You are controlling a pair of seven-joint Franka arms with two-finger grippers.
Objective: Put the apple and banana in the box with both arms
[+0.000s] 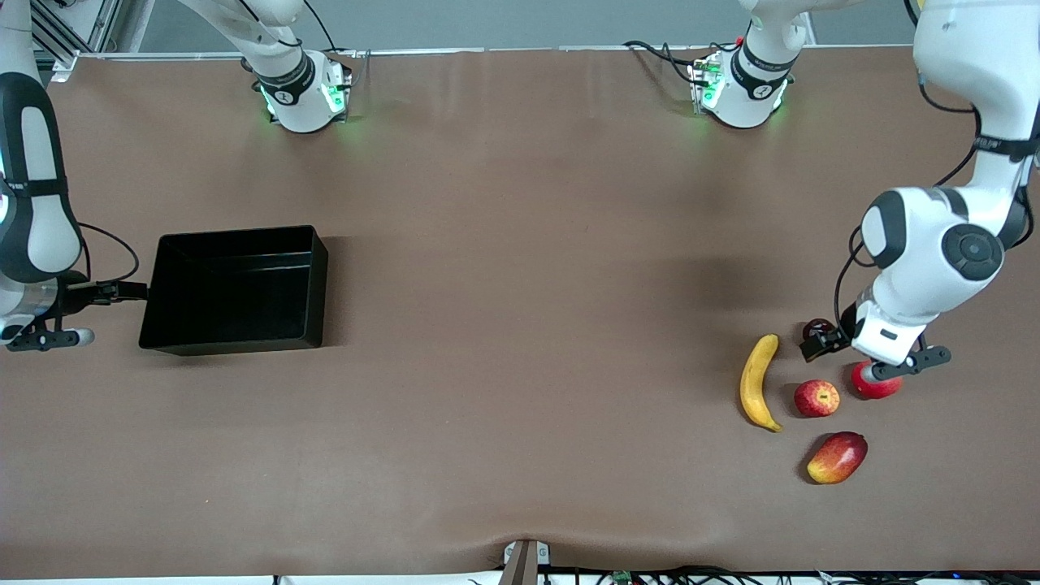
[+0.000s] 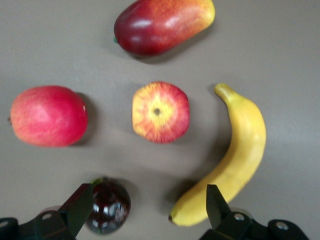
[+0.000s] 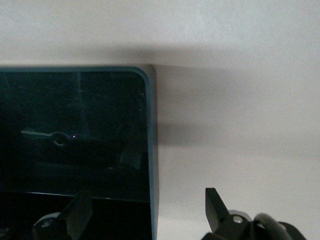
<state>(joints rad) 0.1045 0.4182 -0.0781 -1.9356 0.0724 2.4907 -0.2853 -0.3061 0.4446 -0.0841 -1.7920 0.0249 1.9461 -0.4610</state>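
Note:
The apple (image 1: 816, 398) lies at the left arm's end of the table, beside the banana (image 1: 758, 382). In the left wrist view the apple (image 2: 160, 112) shows its stem dimple and the banana (image 2: 235, 160) curves beside it. My left gripper (image 1: 822, 344) is open and empty (image 2: 147, 205), over the bare spot between the banana's tip and a small dark fruit (image 2: 110, 205). The black box (image 1: 236, 288) stands at the right arm's end. My right gripper (image 1: 130, 289) is open (image 3: 147, 207) and straddles the box's wall (image 3: 150, 150), one finger inside and one outside.
A red-and-yellow mango (image 1: 837, 457) lies nearer the front camera than the apple. A pinkish-red round fruit (image 1: 876, 383) sits beside the apple, partly under the left wrist. The small dark fruit (image 1: 816, 329) lies farther from the camera than the apple.

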